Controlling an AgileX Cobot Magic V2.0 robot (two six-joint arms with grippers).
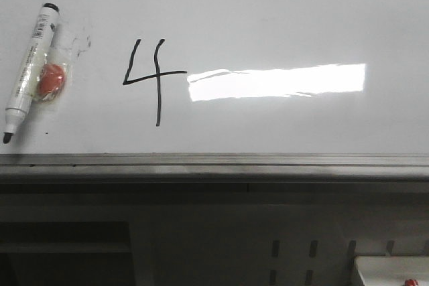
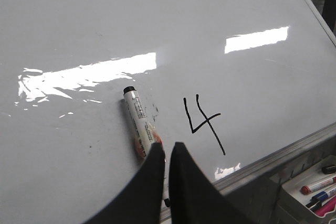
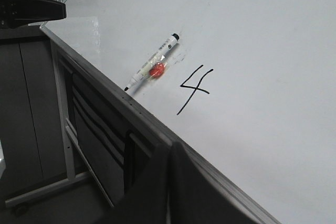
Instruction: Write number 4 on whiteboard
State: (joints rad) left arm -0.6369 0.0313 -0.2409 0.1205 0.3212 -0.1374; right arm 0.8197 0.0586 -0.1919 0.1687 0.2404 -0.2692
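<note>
From my station the whiteboard (image 1: pixel 281 11) reads as smooth, glossy white, mirroring a bright light strip. Its near rail (image 1: pixel 214 162) looks like brushed grey metal. The marker (image 1: pixel 30 65) has a white plastic barrel with a printed label under clear glossy wrap. The number 4 (image 1: pixel 151 75) is matt black ink.

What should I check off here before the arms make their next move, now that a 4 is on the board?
1. Number 4 drawn in black, open-topped, readable: ok.
2. Marker lies on the whiteboard, apart from the digit: ok.
3. Marker cap back on: not ok; the tip is bare in the front view.
4. Left gripper holds nothing, fingers nearly together: ok.
5. Right gripper holds nothing, fingers together, off the board's rail edge: ok.
6. Smudge beside the marker's upper end, harmless or not: cannot tell.
</note>
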